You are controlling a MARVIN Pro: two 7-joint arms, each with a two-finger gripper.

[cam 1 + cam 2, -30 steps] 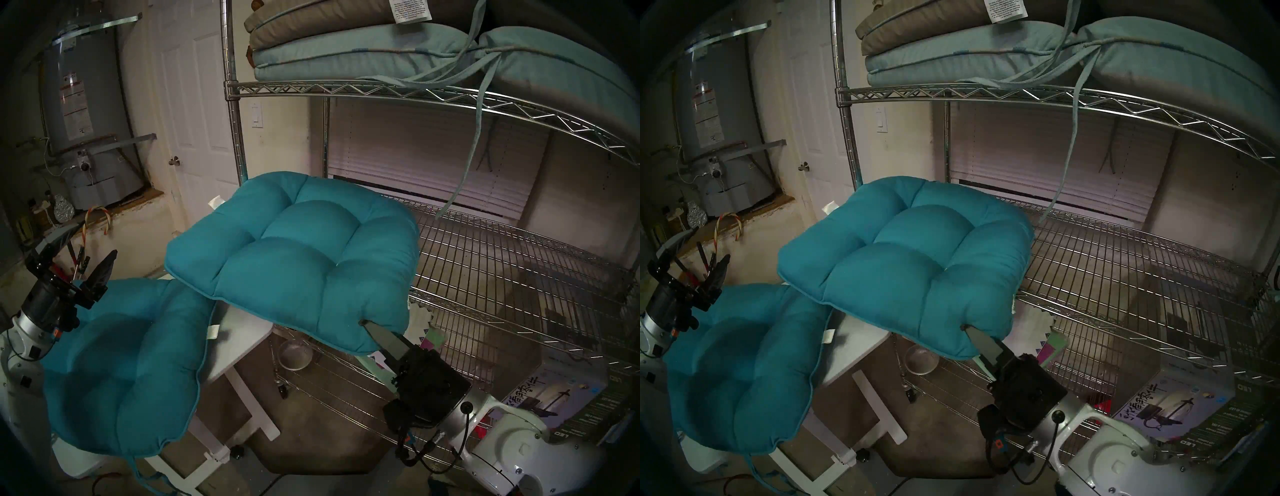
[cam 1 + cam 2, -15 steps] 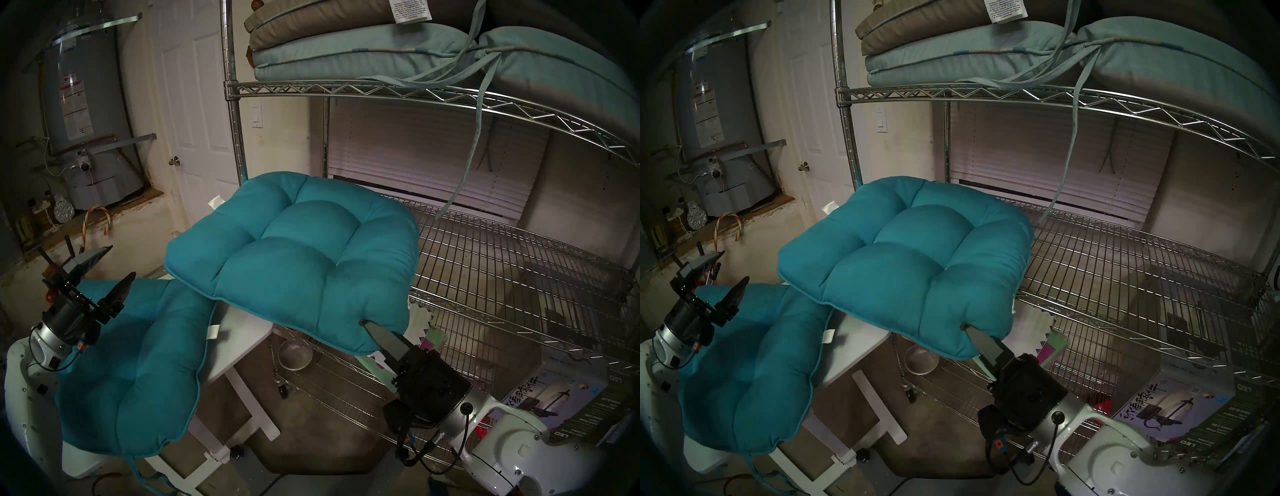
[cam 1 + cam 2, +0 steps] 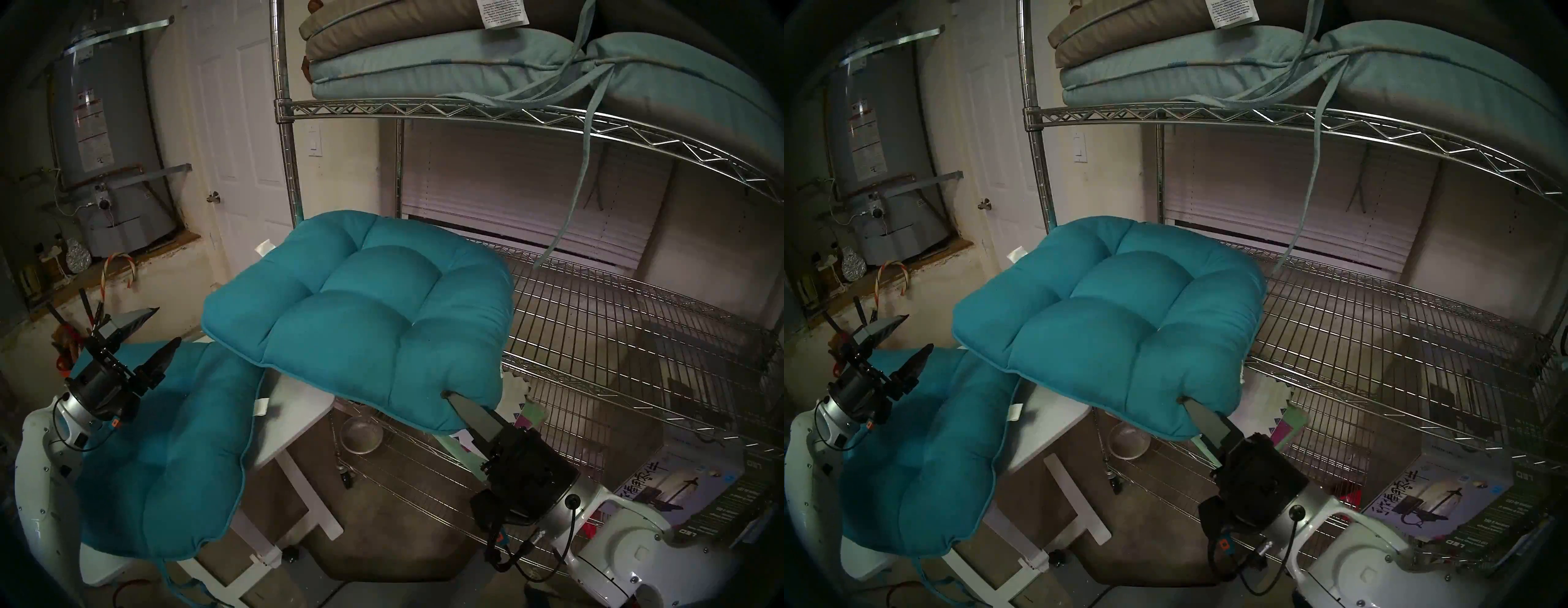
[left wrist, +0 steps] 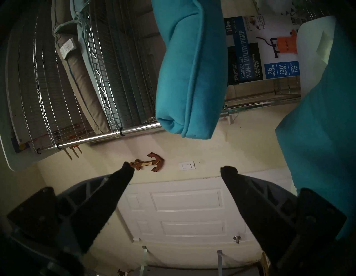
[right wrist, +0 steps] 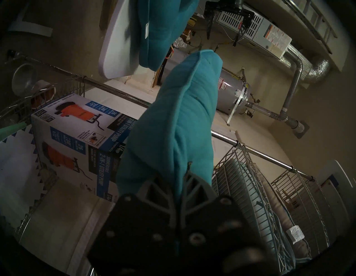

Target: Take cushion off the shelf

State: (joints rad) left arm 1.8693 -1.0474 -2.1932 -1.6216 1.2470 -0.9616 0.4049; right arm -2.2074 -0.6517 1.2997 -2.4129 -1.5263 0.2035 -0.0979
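Right now your right gripper [image 3: 444, 395] is pinched shut on the front corner of the puffy teal square cushion [image 3: 360, 314], and the fabric dents in around the fingertips. The cushion hangs out past the front left post of the tall chrome wire shelf [image 3: 615, 331]. Only its far right edge is over the shelf's middle tier; I cannot tell if it touches the wires. Its left edge sits above the small white table [image 3: 297, 407], which stands just left of the shelf.

Your left gripper [image 3: 150, 329] is spread wide and holds nothing. It is up in the air, left of the shelf and above a second teal cushion [image 3: 169, 446] that lies draped over the white table. In the left wrist view the held cushion's edge is ahead of the open fingers [image 4: 127, 169], not between them.

I think the step now is to get the cushion fully clear of the shelf. One corner grip on a soft, floppy cushion is weak, so go slow. Bring your left gripper in toward the cushion's free left edge and close on the thick piped seam, not the smooth middle. Then pull both arms away from the shelf together and keep the cushion flat.

Watch the shelf's front left post, because the cushion's back edge is close to it. Watch the pale blue tie strap [image 3: 568, 212] that hangs down from the flat cushions [image 3: 424, 63] on the shelf's top tier too; it dangles near the cushion's right side and could snag.
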